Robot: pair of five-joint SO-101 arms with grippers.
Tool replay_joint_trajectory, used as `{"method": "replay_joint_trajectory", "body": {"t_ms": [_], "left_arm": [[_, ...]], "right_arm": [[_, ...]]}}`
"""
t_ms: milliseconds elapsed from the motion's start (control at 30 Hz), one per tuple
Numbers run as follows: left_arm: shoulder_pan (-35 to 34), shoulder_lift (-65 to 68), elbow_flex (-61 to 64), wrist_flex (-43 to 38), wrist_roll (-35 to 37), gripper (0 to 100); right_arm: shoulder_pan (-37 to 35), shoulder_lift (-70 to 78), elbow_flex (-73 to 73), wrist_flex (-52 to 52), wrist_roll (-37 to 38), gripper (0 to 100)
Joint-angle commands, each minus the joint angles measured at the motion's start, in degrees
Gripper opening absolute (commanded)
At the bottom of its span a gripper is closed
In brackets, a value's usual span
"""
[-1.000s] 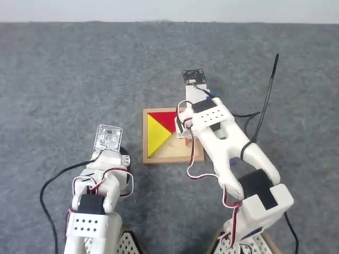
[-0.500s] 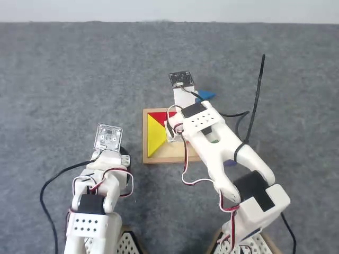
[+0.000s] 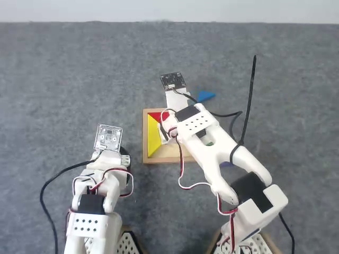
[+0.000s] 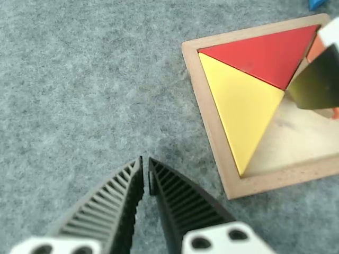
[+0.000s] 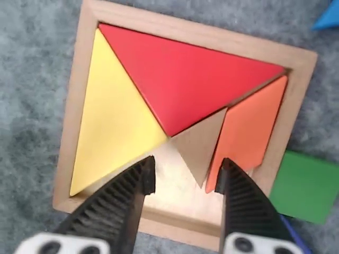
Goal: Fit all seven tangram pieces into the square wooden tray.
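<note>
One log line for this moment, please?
left claw: shut, beside tray | right claw: open above tray | in tray: red, yellow, orange, tan | outside: green, blue

tray (image 5: 212,39) — pale smooth wood | red triangle (image 5: 184,76) matt painted | table cover (image 3: 63,69) — grey fuzzy cloth

I see square wooden tray (image 5: 79,106) lying flat. Inside it: red triangle (image 5: 185,79), yellow triangle (image 5: 108,121), orange piece (image 5: 246,129), edges meeting. Green square (image 5: 307,185) just outside tray; blue piece (image 3: 204,96) farther off.
</note>
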Motion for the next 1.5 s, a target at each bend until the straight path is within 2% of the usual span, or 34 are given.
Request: {"method": "replay_joint_trajectory", "body": {"t_ms": [0,167,333,467,533,667,833,1000,1200,1467], "left_arm": [[-0.3,-0.7,-0.5,0.3,0.4,2],[-0.3,-0.7,-0.5,0.3,0.4,2],[-0.2,-0.7,-0.5,0.3,0.4,2],[-0.2,-0.7,-0.5,0.3,0.4,2],[-0.2,-0.7,-0.5,0.3,0.4,2],[-0.2,-0.7,-0.5,0.3,0.4,2],[-0.2,-0.7,-0.5,0.3,0.4,2],[-0.2,-0.7,-0.5,0.3,0.4,2],[-0.2,-0.7,-0.5,0.3,0.4,2],[-0.2,-0.7,-0.5,0.3,0.4,2]], "right_arm": [[-0.4,-0.7,-2.3,-1.2,-0.3,19.4],[1.9,-2.0,-2.7,1.1,0.4,19.4],[12.2,-11.0,-3.2,8.7,6.2,19.4],[18.9,-17.3,0.5,8.9,6.8,19.5],[20.3,-18.2,2.4,8.7,9.7,19.5],[20.1,-17.1,4.6,8.8,16.4,19.6],[20.1,-12.7,5.2,8.2,20.5,19.8],[18.2,-7.2,5.5,3.5,20.9,19.9],[12.3,-4.1,5.5,3.3,20.6,19.9],[14.9,-1.3,5.4,3.5,20.8,19.9]]}}
